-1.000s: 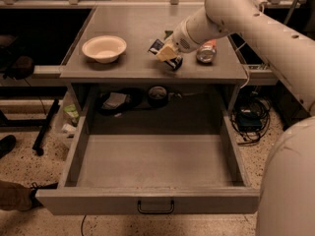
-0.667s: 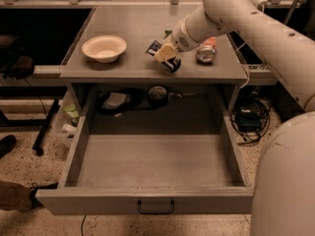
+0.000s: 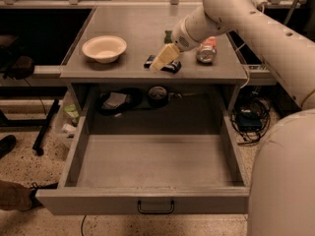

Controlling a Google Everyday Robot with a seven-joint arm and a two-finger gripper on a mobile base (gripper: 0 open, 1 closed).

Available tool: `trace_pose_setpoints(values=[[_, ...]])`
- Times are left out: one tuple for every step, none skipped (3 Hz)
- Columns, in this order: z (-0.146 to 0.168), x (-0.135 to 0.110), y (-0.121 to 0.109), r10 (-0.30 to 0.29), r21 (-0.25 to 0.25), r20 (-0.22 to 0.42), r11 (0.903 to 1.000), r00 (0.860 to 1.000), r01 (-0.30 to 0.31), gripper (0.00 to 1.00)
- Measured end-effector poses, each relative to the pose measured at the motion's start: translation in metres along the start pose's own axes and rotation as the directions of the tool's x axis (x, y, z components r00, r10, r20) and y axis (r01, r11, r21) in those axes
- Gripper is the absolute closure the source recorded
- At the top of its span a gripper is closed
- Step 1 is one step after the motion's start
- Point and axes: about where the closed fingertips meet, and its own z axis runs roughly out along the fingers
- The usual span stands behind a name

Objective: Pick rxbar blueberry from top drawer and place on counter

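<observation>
The rxbar blueberry (image 3: 172, 67), a dark blue flat bar, lies on the grey counter (image 3: 133, 28) near its front edge, right of centre. My gripper (image 3: 164, 58) is right over the bar, touching or just above its middle, with the white arm reaching in from the upper right. The top drawer (image 3: 155, 161) is pulled fully open below the counter. Its grey floor is bare, and its dark handle (image 3: 155, 208) faces the camera.
A cream bowl (image 3: 104, 48) sits on the counter's left. A red-and-white can (image 3: 206, 51) stands right of the gripper, and a green sponge (image 3: 168, 35) is partly hidden behind the arm. Dark objects (image 3: 117, 101) lie in the recess behind the drawer. Cables (image 3: 251, 122) lie on the floor at right.
The gripper has opened and released the bar. The bar was tilted in the gripper above the counter and now lies flat on it.
</observation>
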Motion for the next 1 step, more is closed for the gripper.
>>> trace_pose_setpoints(values=[[0.0000, 0.0000, 0.0000, 0.000, 0.000, 0.000, 1.0000, 1.000, 0.000, 0.00]])
